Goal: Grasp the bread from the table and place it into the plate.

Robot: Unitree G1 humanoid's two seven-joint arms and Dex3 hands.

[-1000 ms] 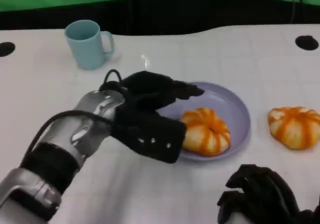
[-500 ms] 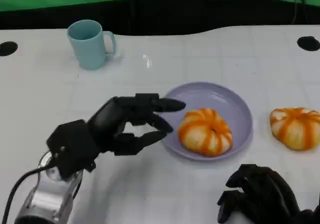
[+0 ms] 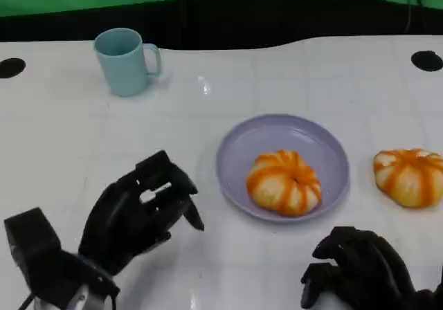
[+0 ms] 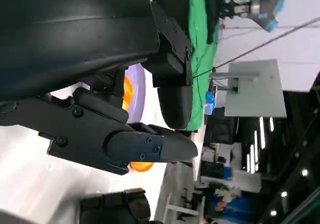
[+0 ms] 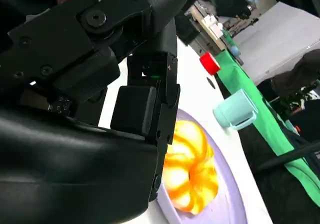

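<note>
— What are the hands doing?
— The left hand (image 3: 138,216) holds nothing, fingers loosely curled but apart, over the white table (image 3: 62,137) beside the round lilac plate (image 3: 325,144). The right hand (image 3: 360,268) lies near the table's front edge with fingers curled in on nothing.

— And the bread?
— One orange-and-white striped round bread (image 3: 284,182) sits in the plate; a second like it (image 3: 410,176) lies on the table just right of it. A light blue mug (image 3: 124,61) stands far back.
</note>
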